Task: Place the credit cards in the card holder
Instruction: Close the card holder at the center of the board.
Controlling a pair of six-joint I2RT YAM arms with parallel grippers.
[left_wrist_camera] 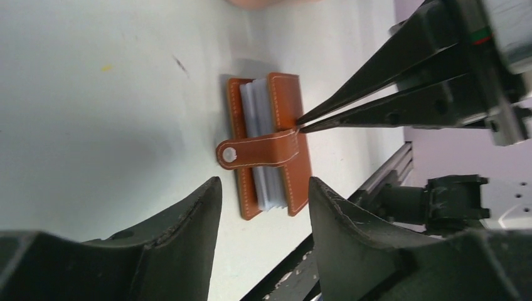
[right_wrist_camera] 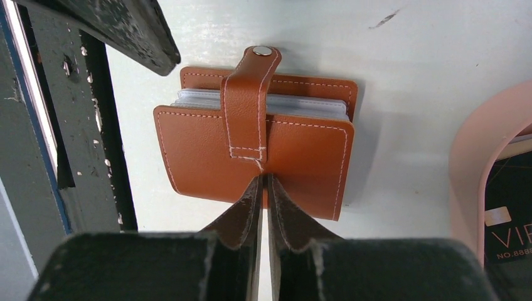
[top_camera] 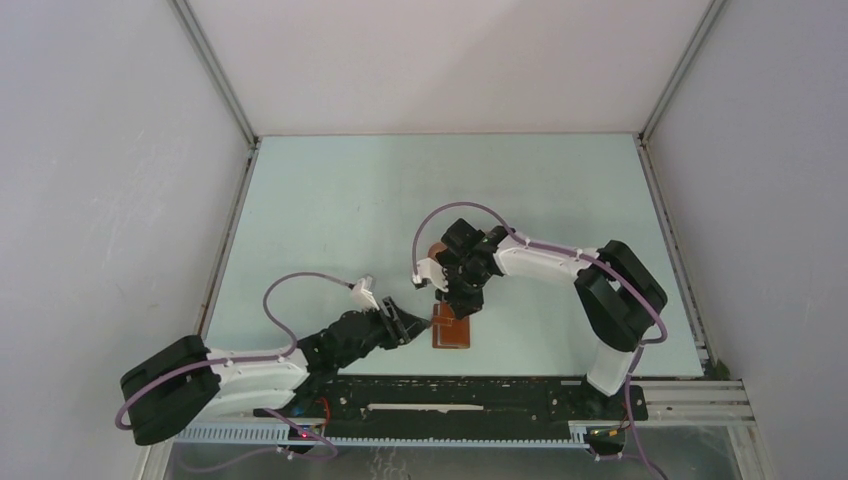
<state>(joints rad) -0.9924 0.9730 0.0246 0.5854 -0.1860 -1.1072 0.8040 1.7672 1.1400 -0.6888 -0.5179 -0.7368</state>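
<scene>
Folded card holder point(top_camera: 451, 332) at lower centre, one gripper on it and the other just to its left.

Top view: the right gripper point(top_camera: 463, 306) points down onto the holder's upper part, and the left gripper point(top_camera: 415, 324) sits just beside its left edge. The holder lies on a pale green table point(top_camera: 400, 190) near the bottom edge, with white walls point(top_camera: 100, 150) around.
Left wrist view: the holder is mid-frame, above the left gripper's wide-apart fingers point(left_wrist_camera: 188, 226) and untouched by them. The right gripper's thin fingers enter from the right, their tips meeting on the cover.
Right wrist view: the jaws are closed. The tips rest on the reddish-brown cover below the strap point(right_wrist_camera: 248, 100), and I cannot tell whether they pinch any leather. The holder has white stitching and a metal stud point(right_wrist_camera: 262, 51), and grey pockets point(right_wrist_camera: 301, 106) show between the covers. At the right edge a pink tray point(right_wrist_camera: 467, 157) holds a black card point(right_wrist_camera: 511, 200).
</scene>
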